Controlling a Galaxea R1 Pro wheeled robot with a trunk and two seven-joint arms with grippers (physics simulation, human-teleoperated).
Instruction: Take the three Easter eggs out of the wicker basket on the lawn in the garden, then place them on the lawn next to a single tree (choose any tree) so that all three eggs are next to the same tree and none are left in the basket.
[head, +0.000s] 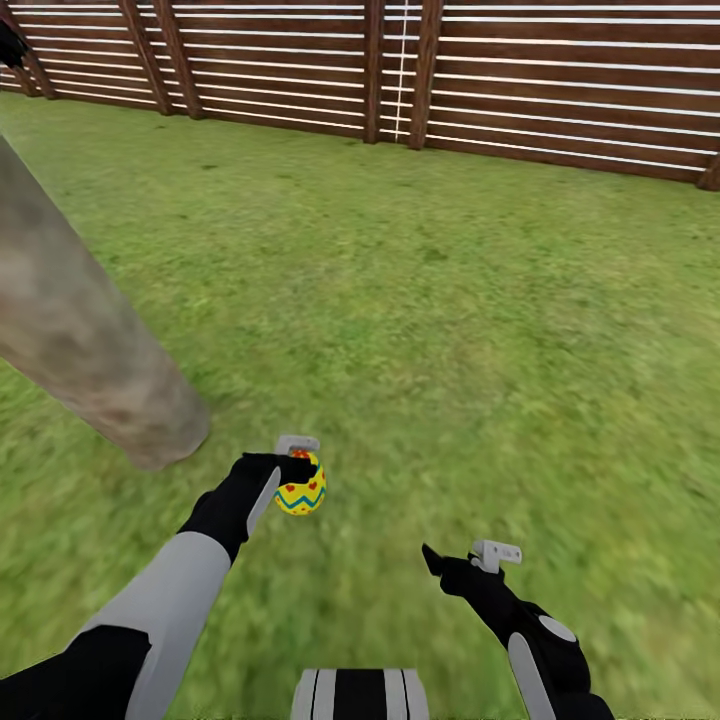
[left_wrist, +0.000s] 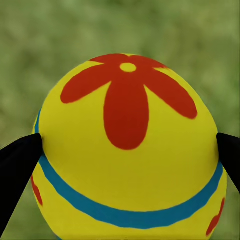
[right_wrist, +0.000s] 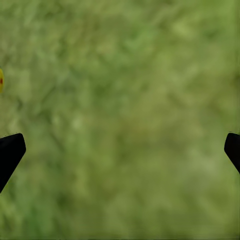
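The left arm reaches forward and low, its grey forearm ending in a black wrist. The left claw (head: 297, 468) is closed on an egg (head: 301, 488), one black finger (left_wrist: 17, 170) pressed against each side. The right arm also reaches forward, lower and closer in, with the right claw (head: 472, 556) spread wide and holding nothing.

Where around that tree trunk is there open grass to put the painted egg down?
Open lawn lies between the tree trunk base, the left gripper holding the egg, and the fence. Grass under the open right gripper is bare too. Nothing looks crowded.
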